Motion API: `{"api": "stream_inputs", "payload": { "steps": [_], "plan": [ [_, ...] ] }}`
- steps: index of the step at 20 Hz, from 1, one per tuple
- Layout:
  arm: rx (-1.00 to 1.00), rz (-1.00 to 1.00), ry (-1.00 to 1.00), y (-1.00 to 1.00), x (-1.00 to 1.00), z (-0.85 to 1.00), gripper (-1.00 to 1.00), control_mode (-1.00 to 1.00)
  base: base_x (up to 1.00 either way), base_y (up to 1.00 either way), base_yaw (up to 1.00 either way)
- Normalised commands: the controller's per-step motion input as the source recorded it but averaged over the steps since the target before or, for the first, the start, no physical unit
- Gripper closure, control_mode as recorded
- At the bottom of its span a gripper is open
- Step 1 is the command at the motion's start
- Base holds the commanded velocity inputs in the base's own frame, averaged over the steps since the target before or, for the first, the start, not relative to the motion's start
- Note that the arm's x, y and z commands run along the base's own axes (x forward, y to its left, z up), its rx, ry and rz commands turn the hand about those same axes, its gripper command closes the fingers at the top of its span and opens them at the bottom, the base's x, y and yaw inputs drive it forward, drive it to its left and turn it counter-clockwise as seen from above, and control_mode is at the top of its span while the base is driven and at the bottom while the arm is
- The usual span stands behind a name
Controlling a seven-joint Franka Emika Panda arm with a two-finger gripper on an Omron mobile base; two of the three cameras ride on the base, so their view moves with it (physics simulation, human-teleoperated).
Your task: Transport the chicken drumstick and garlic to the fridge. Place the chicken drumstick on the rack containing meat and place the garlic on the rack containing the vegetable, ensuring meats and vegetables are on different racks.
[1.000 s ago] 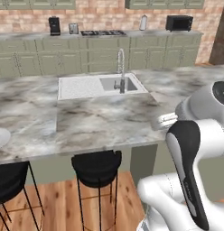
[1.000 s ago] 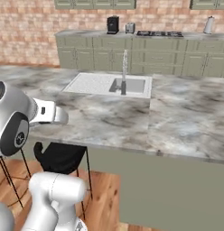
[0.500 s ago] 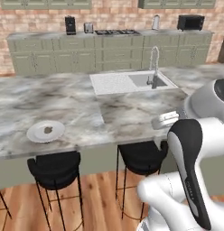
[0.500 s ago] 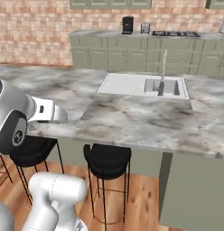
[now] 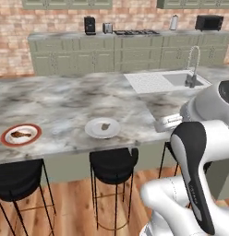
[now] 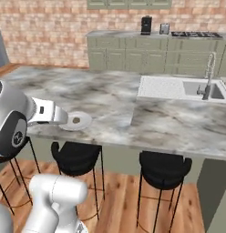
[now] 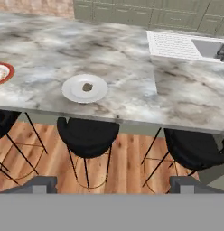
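Marble counter (image 5: 65, 103) held white plate (image 7: 85, 88) with garlic (image 7: 87, 86), red-rimmed plate (image 5: 21, 135) with chicken drumstick (image 5: 20, 135). My gripper (image 7: 113, 184) hung off counter edge, jaws wide apart, empty.

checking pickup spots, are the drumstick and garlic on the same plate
No, the drumstick lies on a red-rimmed plate and the garlic on a separate white plate.

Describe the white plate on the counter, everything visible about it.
The white plate is round, shallow and plain, with a smooth glossy look. It lies flat on the marble counter near the front edge, above a black stool. A single small pale brown lump, likely the garlic, sits near its middle. Nothing else touches it. A red-rimmed plate holding the chicken drumstick lies apart, further along the counter.
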Motion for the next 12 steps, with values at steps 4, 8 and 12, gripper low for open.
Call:
{"api": "stream_inputs", "payload": {
  "steps": [4,8,12],
  "plan": [
    [0.00,0.00,0.00,0.00,0.00,0.00,-1.00,1.00,0.00,1.00,0.00],
    [0.00,0.00,0.00,0.00,0.00,0.00,-1.00,1.00,0.00,0.67,-0.01],
    [0.00,0.00,0.00,0.00,0.00,0.00,-1.00,1.00,0.19,0.02,-0.04]
  ]
}}
